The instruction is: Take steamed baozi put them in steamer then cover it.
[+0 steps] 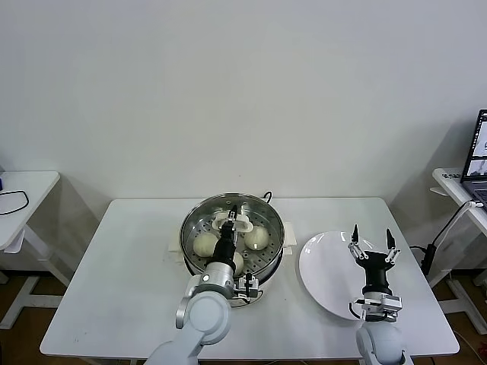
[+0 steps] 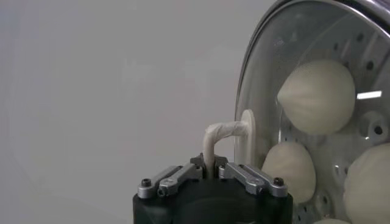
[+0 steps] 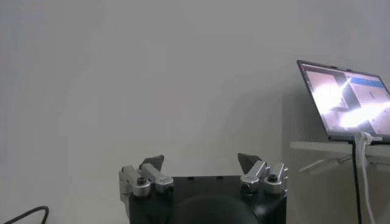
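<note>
One cover (image 1: 232,232) flat, handle (image 1: 233,221) crosswise.

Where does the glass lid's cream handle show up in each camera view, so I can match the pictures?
Head view: the lid handle sits over the middle of the steamer, with the left gripper shut on it.
Left wrist view: the handle is at centre, rising out of the gripper to the glass lid.
Right wrist view: not in it.
Shared landmark: the buns under the glass.

Lab: bare wall, white table (image 1: 122,281), laptop (image 1: 479,156) on side desk.
</note>
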`<state>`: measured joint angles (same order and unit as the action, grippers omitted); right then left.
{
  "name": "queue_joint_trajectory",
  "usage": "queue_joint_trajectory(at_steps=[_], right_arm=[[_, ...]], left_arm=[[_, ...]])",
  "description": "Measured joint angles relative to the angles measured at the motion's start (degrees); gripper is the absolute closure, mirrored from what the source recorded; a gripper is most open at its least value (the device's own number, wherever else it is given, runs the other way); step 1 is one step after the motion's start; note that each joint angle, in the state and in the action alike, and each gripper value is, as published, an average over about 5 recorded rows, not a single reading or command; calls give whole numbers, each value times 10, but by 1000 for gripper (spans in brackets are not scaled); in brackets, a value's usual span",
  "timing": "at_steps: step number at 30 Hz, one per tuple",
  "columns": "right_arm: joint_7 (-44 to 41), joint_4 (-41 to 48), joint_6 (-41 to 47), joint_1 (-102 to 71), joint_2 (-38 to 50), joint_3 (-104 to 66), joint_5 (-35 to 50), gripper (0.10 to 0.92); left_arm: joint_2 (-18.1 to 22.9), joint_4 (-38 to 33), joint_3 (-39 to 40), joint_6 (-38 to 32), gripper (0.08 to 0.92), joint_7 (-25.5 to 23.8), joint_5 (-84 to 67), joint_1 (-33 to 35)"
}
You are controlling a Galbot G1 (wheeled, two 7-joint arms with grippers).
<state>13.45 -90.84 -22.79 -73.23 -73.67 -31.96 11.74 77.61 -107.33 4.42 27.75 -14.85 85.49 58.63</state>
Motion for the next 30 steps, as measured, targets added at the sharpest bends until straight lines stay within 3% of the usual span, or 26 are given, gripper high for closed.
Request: queue_joint_trajectory(at_steps=[5,22,25,30], right_arm=[[0,0,0,-1,0,-1,0,203],[3,-1,2,11,-3,8,-1,203],[2,-2,2,12,-3,9,-1,203],[-1,-1,2,11,-1,8,1,203]], left_arm=[[-1,-3,-1,-1,734,-2,2,4],[-28,-64,-9,-4,244,8,-17,42],[-38,-85,-13,-6,190,11,-28,57],[-50,-121,-27,-11,177,22,-55,81]])
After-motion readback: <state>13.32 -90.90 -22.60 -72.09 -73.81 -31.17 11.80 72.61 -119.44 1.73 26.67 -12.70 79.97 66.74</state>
